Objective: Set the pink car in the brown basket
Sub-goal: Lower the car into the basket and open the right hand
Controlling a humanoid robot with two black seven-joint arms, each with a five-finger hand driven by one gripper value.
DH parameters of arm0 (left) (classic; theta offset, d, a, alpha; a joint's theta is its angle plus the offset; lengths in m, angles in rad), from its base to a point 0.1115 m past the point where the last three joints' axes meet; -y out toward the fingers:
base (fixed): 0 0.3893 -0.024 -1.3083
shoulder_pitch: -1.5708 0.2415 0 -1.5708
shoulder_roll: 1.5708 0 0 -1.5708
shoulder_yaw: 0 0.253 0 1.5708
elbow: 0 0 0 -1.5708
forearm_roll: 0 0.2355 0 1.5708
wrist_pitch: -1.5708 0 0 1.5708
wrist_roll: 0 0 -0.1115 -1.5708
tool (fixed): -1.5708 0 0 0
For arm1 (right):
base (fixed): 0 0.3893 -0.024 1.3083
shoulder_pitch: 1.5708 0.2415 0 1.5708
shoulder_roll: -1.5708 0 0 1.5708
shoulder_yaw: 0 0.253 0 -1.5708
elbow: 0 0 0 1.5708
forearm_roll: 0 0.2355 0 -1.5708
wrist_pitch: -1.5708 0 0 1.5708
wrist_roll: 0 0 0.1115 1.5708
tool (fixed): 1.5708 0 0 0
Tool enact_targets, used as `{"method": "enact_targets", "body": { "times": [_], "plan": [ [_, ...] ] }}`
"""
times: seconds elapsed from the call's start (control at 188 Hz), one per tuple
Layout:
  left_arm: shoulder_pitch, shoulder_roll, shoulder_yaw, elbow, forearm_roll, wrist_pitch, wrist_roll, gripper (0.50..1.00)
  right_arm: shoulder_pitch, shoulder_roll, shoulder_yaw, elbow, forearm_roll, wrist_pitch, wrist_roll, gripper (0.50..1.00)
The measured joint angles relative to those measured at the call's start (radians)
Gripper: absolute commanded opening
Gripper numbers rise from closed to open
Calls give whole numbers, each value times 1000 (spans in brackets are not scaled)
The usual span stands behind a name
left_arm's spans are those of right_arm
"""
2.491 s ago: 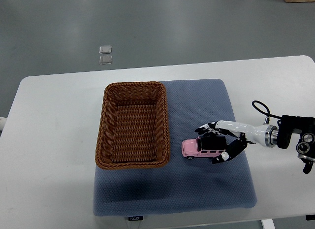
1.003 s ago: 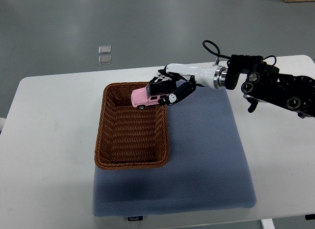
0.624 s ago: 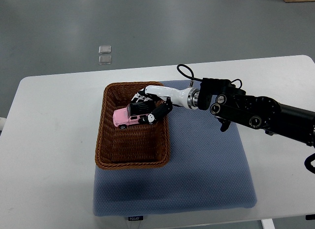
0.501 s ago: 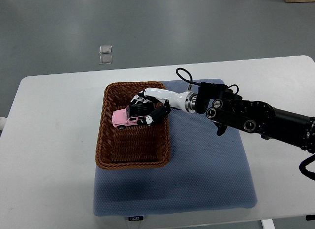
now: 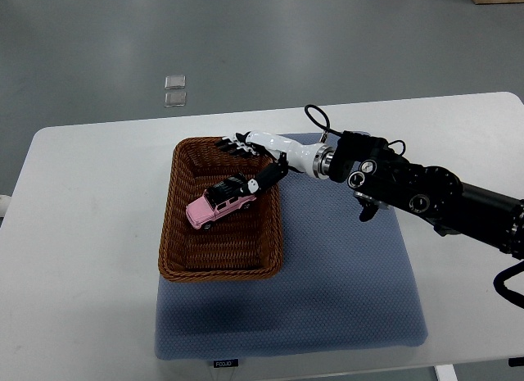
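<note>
On the white desk (image 5: 90, 233) lies a blue-grey cushion mat (image 5: 344, 291), and the brown wicker basket (image 5: 182, 258) sits on the mat's left part, its left rim reaching just past the mat's edge. Inside the basket, at about the middle of its floor, rests the pink car (image 5: 219, 206), tilted so its nose points toward 8 o'clock and its dark roof toward 2 o'clock. It appears to lie on the weave, not hang in the air.

From the car, at about 1 o'clock, is the right hand (image 5: 255, 156), over the basket's upper right corner. Its fingers (image 5: 233, 143) are spread and hold nothing: one set fans out along the top rim, while a dark fingertip reaches down close to the car's roof; I cannot tell whether it touches. The white forearm and black arm housing (image 5: 409, 188) run off toward 4 o'clock, across the mat to the picture's right edge. No left arm shows.

By my reading the placing itself is done: the car is in the basket and released. What is left seems only to draw the hand clear of the basket without nudging the toy.
</note>
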Motion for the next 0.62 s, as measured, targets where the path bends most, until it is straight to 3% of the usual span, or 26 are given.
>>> {"method": "enact_targets", "body": {
  "times": [0.165, 0.336, 0.619],
  "plan": [
    [0, 0, 1, 0, 0, 0, 0, 1000, -119, -25, 322, 0, 109, 22, 2, 895],
    [0, 0, 1, 2, 0, 0, 0, 1000, -249, -21, 642, -4, 400, 84, 66, 905],
    [0, 0, 2, 1, 0, 1, 0, 1000, -308, -11, 741, -137, 880, 125, 85, 907]
  ]
}}
